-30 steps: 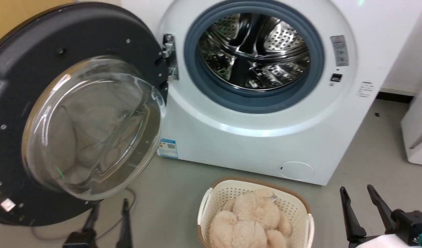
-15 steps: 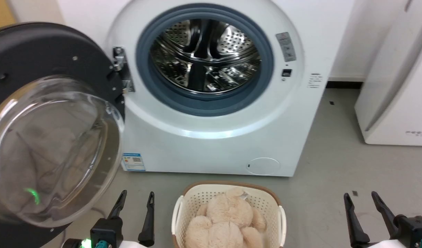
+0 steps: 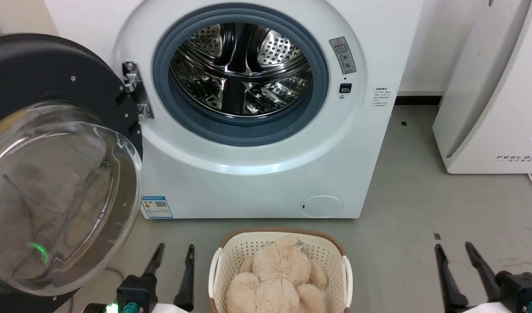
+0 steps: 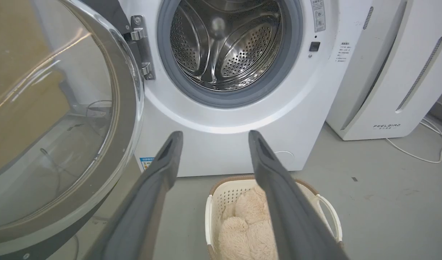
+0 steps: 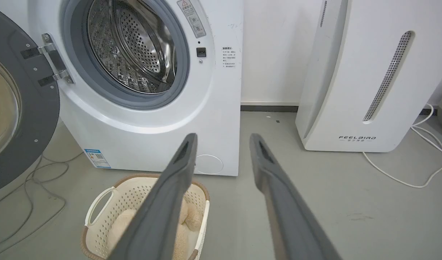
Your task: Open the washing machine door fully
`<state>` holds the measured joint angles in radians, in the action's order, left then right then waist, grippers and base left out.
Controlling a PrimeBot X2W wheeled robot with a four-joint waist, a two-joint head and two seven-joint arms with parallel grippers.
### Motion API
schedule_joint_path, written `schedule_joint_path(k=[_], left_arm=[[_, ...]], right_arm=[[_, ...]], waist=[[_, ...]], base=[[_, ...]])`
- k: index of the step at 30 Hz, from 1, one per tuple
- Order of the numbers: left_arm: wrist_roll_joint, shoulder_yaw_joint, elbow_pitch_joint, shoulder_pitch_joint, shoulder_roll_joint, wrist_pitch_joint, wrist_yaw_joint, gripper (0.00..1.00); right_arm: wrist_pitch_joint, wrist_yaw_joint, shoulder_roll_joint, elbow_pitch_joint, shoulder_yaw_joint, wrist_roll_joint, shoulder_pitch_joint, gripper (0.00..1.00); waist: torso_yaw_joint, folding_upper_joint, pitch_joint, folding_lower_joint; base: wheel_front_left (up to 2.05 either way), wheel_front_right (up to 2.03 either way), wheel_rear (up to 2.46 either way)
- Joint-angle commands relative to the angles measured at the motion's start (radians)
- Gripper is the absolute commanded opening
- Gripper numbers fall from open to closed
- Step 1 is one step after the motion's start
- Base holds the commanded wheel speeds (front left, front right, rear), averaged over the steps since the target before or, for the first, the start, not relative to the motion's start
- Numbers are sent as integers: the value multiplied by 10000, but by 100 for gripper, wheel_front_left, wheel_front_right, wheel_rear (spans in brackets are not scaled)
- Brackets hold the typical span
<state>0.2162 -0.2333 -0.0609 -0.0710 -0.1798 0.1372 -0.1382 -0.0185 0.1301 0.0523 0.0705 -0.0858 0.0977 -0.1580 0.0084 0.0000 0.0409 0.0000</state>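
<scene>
Here, a smooth grey floor (image 3: 413,208) carries the white washing machine (image 3: 248,182), backed against a pale wall (image 5: 271,54). The washing machine door (image 3: 40,65) is swung wide to the machine's left on its metal hinge (image 3: 135,93), glass bowl bulging outward, leaving the steel drum (image 3: 240,69) exposed. Right of the machine, past a strip of open floor, stands a white appliance (image 3: 487,108) lettered FEELBIRD, a white cable (image 5: 417,186) looping beside it. Just before the machine sits a cream basket (image 3: 231,250) holding a beige plush toy (image 3: 274,265). A blue label (image 3: 156,207) sits low at the machine's left front corner and a warning sticker (image 3: 344,55) right of the drum; their print is too small to read. The left gripper (image 3: 175,246) hovers before the machine, left of the basket, the right gripper (image 3: 453,245) well right of it; both have fingers spread, holding nothing.
</scene>
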Motion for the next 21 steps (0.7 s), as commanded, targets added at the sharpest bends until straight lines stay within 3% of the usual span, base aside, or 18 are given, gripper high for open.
schedule_joint_path(k=[1, 21], left_arm=[[-7, 1, -1, 1, 8, -2, 2, 0], [-358, 373, 98, 116, 219, -225, 227, 0]], right_arm=[[0, 0, 0, -1, 1, -1, 2, 0], [30, -1, -3, -116, 136, -160, 259, 0]], waist=[[-1, 0, -1, 0], [-15, 0, -67, 0]], base=[[0, 0, 0], [0, 0, 0]])
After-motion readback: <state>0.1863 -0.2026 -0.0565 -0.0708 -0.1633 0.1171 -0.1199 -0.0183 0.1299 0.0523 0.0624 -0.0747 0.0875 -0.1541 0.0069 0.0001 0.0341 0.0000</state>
